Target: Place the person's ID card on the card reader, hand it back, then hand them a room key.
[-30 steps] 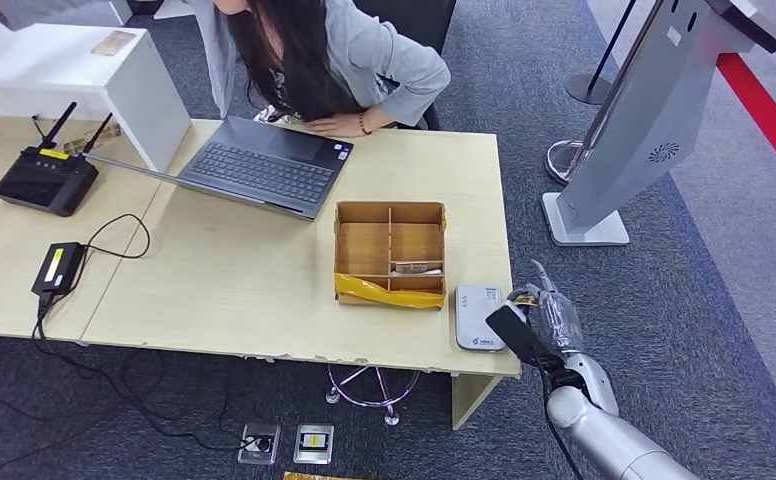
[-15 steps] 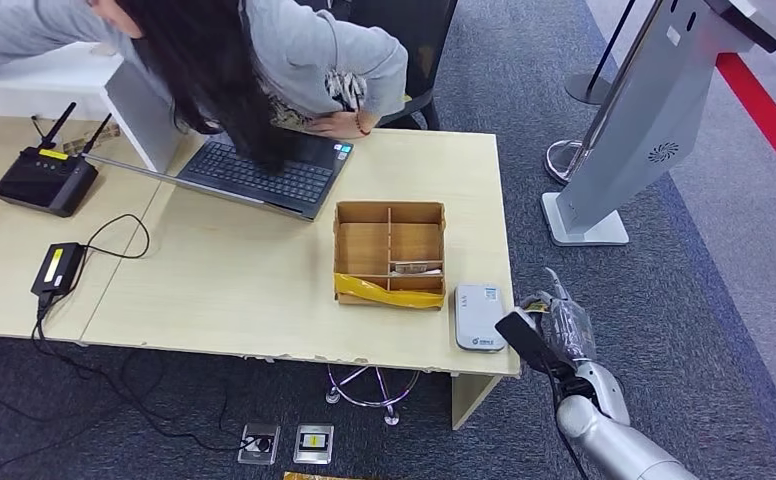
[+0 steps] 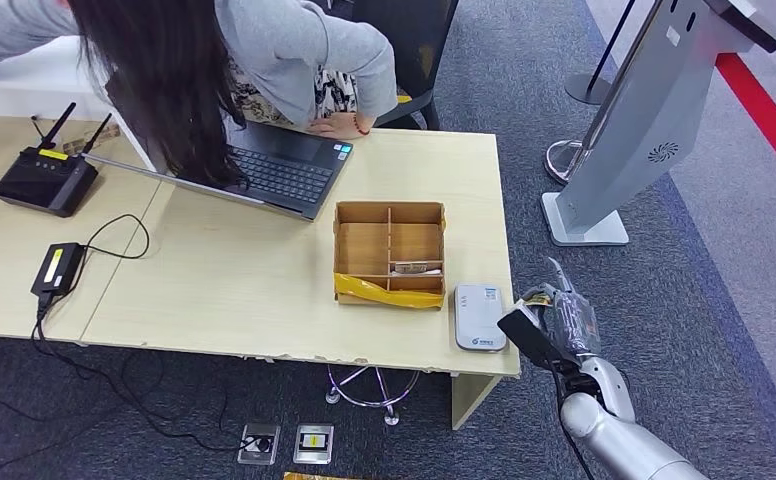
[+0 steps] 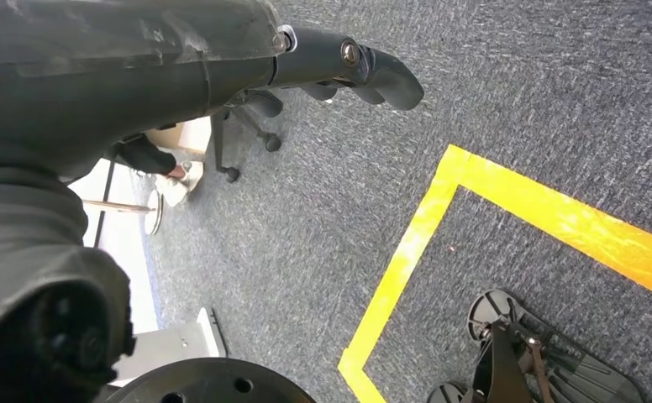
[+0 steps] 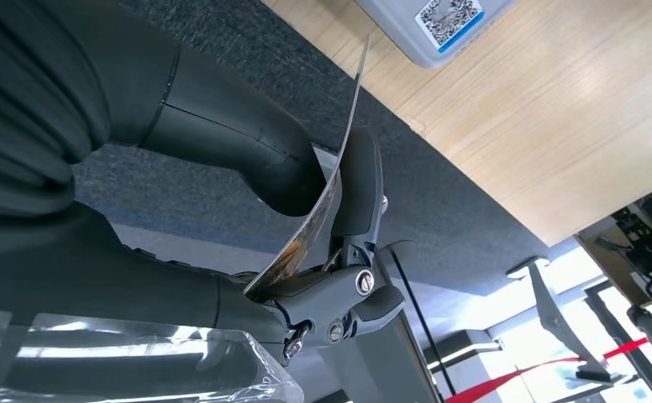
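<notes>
Just off the table's (image 3: 264, 300) near right corner, your right hand (image 3: 562, 325) hovers over the carpet with the ID card (image 5: 323, 189) pinched between its thumb and a finger, the card thin and bowed. The card reader (image 3: 479, 317) lies flat on that same corner, just to the hand's left and a little forward, its long axis running away from you, so I judge you need only a short sideways reach. Your left hand (image 4: 222, 67) hangs over the floor with extended fingers, holding nothing I can see.
</notes>
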